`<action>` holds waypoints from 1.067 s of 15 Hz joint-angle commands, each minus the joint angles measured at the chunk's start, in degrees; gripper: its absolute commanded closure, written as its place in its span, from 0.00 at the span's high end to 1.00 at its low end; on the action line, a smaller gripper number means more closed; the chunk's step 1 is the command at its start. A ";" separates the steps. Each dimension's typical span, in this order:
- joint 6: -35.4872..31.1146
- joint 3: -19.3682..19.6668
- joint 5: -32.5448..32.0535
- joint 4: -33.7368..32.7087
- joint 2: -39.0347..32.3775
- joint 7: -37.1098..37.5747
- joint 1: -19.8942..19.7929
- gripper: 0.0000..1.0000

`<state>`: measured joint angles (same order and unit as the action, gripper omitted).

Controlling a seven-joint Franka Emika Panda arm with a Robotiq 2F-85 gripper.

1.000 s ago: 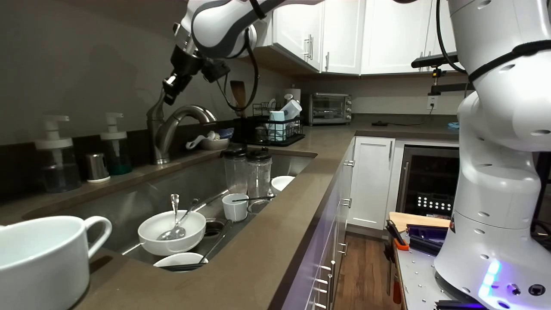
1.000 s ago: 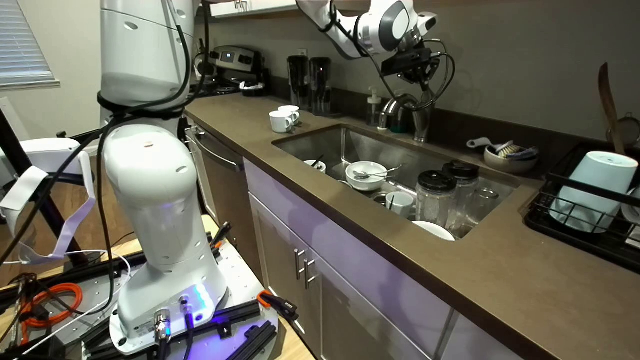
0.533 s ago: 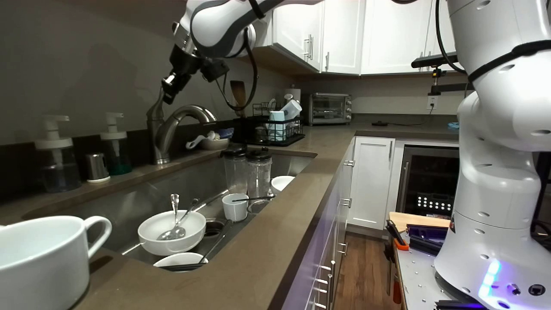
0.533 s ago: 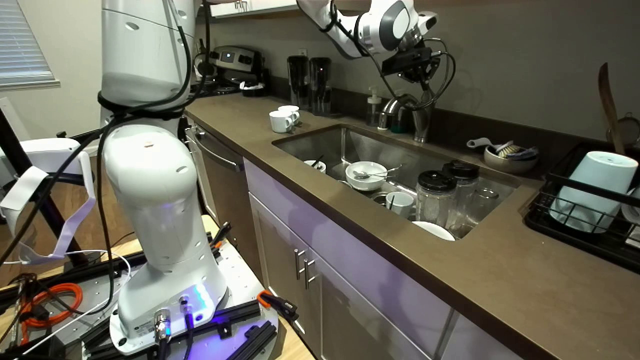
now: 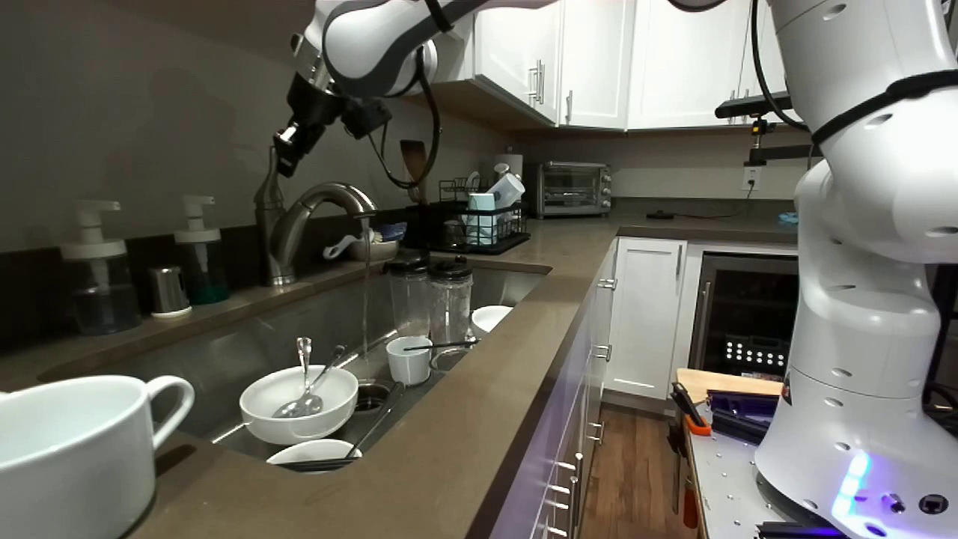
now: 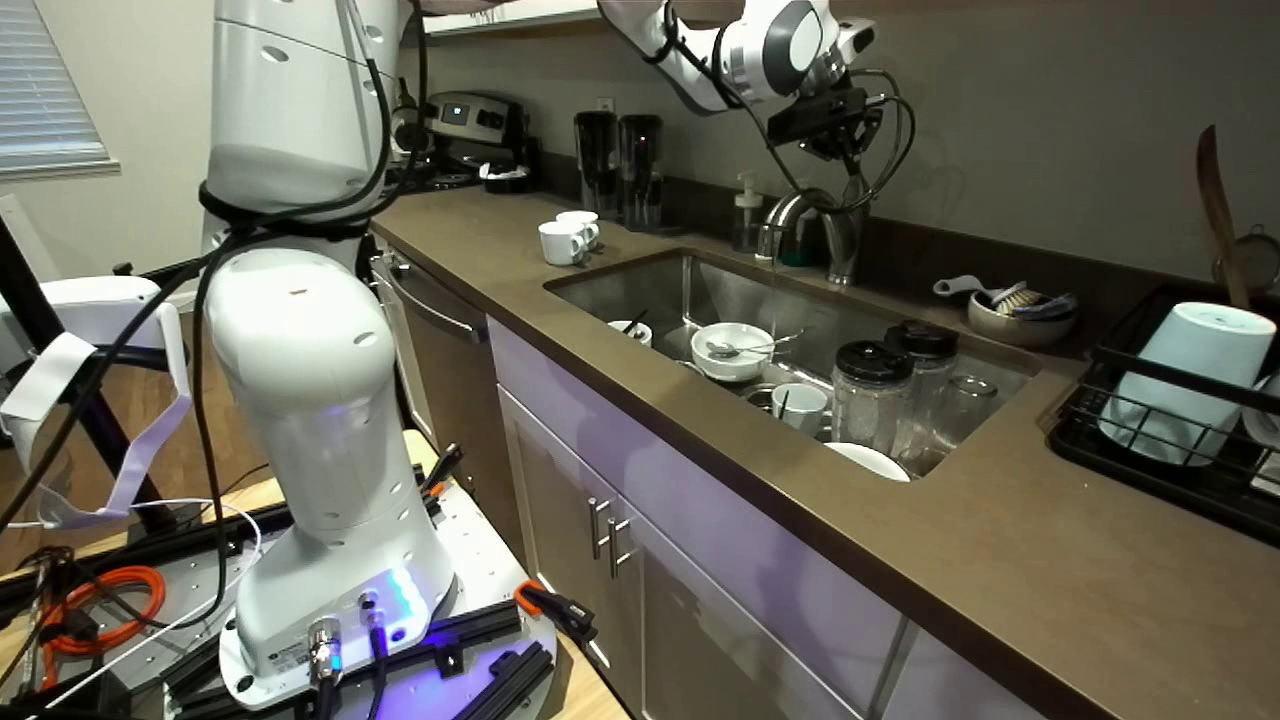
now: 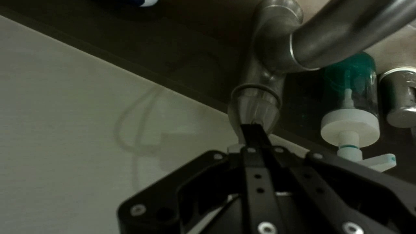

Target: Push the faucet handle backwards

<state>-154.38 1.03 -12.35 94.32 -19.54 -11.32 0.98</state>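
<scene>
Where the counter (image 5: 464, 419) starts at the left of an exterior view, a white mug (image 5: 75, 457) stands, partly out of sight. Past it come two soap bottles (image 5: 103, 292) with a metal can (image 5: 169, 289) between them. Next is the handle (image 5: 269, 187), almost upright atop the faucet (image 5: 279, 262), near the wall (image 5: 165, 120). Thin, smooth metal, it will probably prove hard, slippery and light to swing, with a little stiffness as it turns; not fragile, though a hard shove could strain it. No grasp seems needed: press high on it, where leverage is best, and square on, or the push may skid off sideways. Just right of its upper end is the claw (image 7: 252, 127), which the wrist view shows clenched, holding nothing; contact looks likely, but I cannot be sure. Farther right, the spout (image 5: 323, 198) sends a thin stream of water (image 5: 365, 292) into the sink (image 5: 247, 337), so the push has probably begun to work; how much travel remains I cannot tell.
</scene>
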 commanded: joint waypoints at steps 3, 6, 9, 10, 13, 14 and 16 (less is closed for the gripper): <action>-1.28 0.24 -2.32 -4.16 -1.50 1.04 1.26 0.01; -2.28 0.08 -1.98 -2.40 -0.58 0.96 0.99 0.01; -1.24 0.08 -1.32 0.23 0.95 1.17 0.58 0.01; -1.57 0.45 -1.72 1.04 1.34 1.85 0.72 0.02; -3.51 1.02 -2.04 4.91 3.11 3.56 0.77 0.01; -4.54 1.26 -2.20 6.25 3.67 4.28 0.83 0.01; -6.41 1.96 -2.70 9.58 5.20 6.08 1.03 0.01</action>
<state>-157.43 1.52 -13.10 97.39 -18.25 -8.90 1.17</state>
